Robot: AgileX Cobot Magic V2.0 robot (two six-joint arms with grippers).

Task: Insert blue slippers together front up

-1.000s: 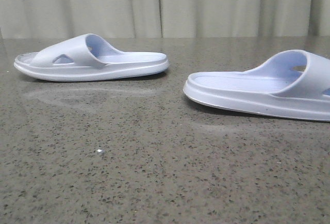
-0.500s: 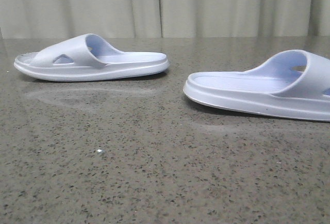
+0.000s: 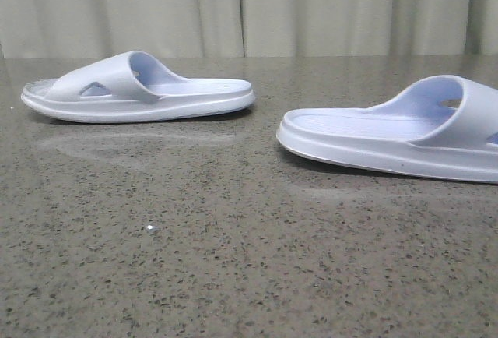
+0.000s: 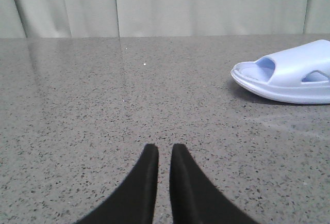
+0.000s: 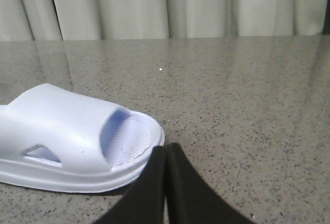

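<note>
Jaws on both arms stay out of the front view; only the two slippers show there on the desk (image 3: 233, 276). Taking the left slipper (image 3: 140, 89) as landmark, the right slipper (image 3: 393, 139) lies to its right and nearer the camera, well apart from it. Both rest sole down, long axes running roughly side to side, heels toward each other and toes outward.

From the left wrist, the left gripper (image 4: 159, 154) has its jaws nearly pressed together, a thin slit between them, pinching nothing. The left slipper (image 4: 289, 77) lies ahead of it and off to one side, well apart, its toe end toward the view's middle.

From the right wrist, the right gripper (image 5: 165, 154) has its jaws pressed together and empty. The right slipper (image 5: 72, 146) sits just beside them, its open toe end closest to the tips.

The right arm looks much nearer its slipper. Neither slipper is grasped, so nesting them has not begun.
</note>
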